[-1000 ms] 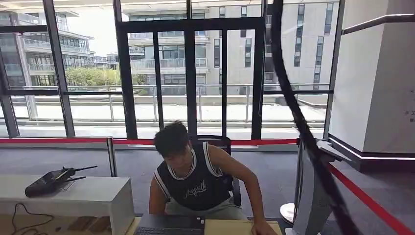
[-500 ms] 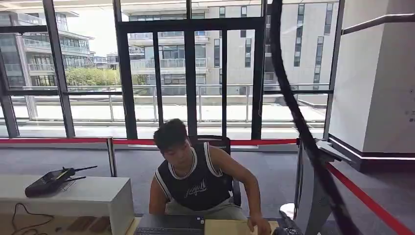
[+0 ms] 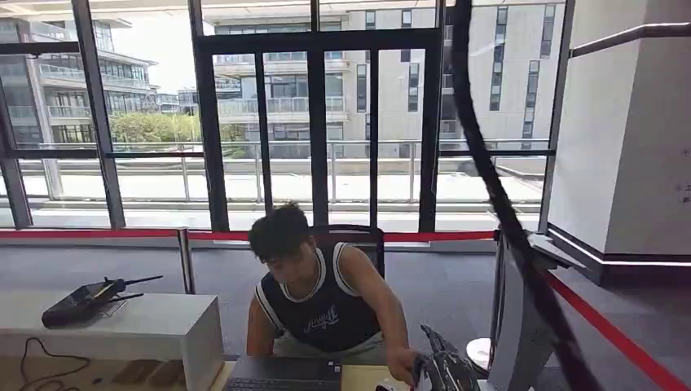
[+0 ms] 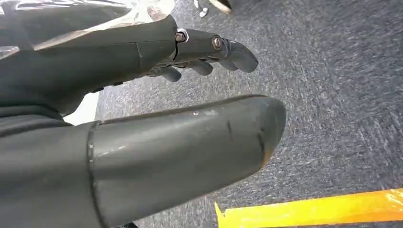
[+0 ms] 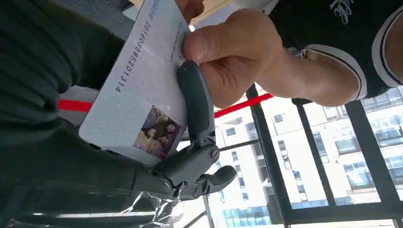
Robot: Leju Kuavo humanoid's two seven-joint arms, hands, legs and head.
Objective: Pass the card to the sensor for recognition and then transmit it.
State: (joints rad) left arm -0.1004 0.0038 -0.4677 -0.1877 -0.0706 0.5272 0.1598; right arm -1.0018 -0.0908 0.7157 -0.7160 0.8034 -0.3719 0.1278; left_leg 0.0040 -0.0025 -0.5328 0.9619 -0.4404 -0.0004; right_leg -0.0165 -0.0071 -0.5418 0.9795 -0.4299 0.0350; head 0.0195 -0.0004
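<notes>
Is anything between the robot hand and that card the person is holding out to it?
Nothing visible. In the right wrist view the card already lies against the right robot hand, one dark finger across its face, while the person's hand pinches its far end. The sensor cannot be made out.

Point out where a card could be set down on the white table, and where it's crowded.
The white table is bare right of the black device, up to its near corner. Crowded: the desk edge, where the person's hand and right hand meet on the card.
</notes>
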